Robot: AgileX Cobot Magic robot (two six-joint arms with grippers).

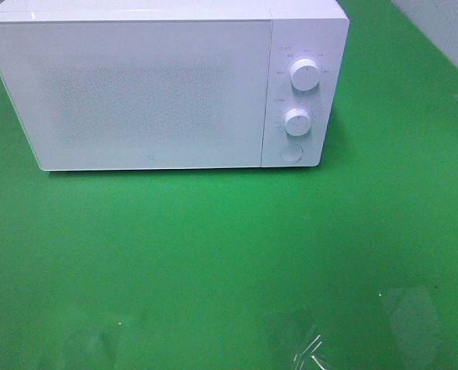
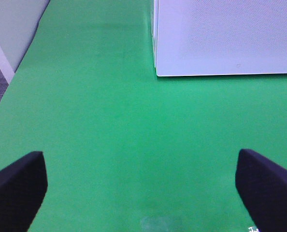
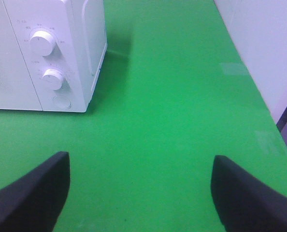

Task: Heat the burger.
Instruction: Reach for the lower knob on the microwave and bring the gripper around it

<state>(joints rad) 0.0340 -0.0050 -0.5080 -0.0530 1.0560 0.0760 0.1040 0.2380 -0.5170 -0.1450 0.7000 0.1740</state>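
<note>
A white microwave [image 1: 152, 92] stands at the back of the green table with its door shut. It has two round knobs [image 1: 304, 74] and a round button [image 1: 291, 153] on its right panel. It also shows in the left wrist view [image 2: 225, 36] and the right wrist view [image 3: 47, 53]. The burger is not in view in any frame. My left gripper [image 2: 141, 188] is open and empty over bare green table in front of the microwave's left corner. My right gripper [image 3: 141, 191] is open and empty, in front of and to the right of the control panel. Neither gripper shows in the high view.
The green table surface [image 1: 229, 262] spreads in front of the microwave. A white wall [image 3: 259, 43] borders the table on the right, and a pale panel [image 2: 13, 29] borders it on the left. Clear tape patches [image 1: 314, 351] lie near the front edge.
</note>
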